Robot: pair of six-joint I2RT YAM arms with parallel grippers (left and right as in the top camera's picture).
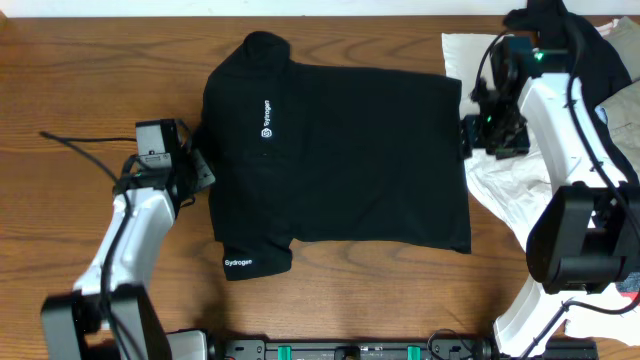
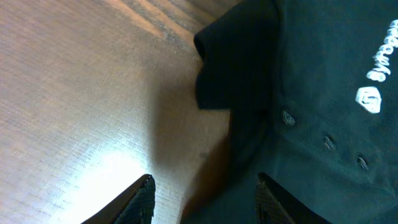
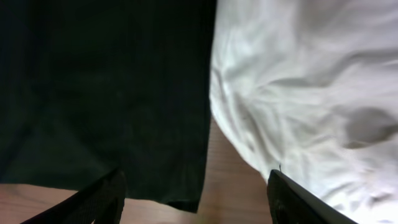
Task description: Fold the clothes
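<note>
Wooden worktop (image 1: 90,60) carries the black shirt (image 1: 350,160) spread flat, seemingly unfolded. At its collar the left gripper (image 2: 205,186), at its hem the right gripper (image 3: 196,186), both gape empty; all folding remains.

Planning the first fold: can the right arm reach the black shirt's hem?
Probably yes: the right gripper hangs open at the hem of the black shirt; the white cloth lies beside, not over it.

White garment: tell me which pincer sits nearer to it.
Right. The right pincer is at the black shirt's hem, just beside the white garment. The left pincer is across the shirt, by its collar.
</note>
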